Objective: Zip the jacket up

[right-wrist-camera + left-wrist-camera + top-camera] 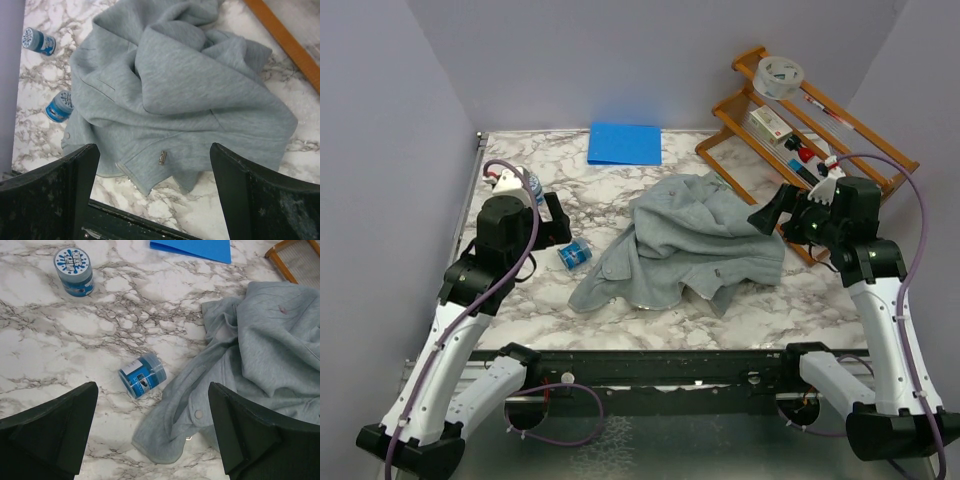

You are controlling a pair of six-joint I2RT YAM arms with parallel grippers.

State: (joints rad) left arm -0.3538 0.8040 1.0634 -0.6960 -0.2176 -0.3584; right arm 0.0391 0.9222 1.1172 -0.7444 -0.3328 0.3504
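The grey-green jacket lies crumpled in the middle of the marble table. In the left wrist view its lower left corner with a snap and zipper teeth lies between my fingers. In the right wrist view the jacket fills the middle, with a small metal zipper pull on the fabric near a hem edge with zipper teeth. My left gripper is open and empty, above the table left of the jacket. My right gripper is open and empty, above the jacket's right edge.
A small blue jar lies on its side just left of the jacket. Another jar stands farther left. A blue folder lies at the back. A wooden rack with items stands at the back right.
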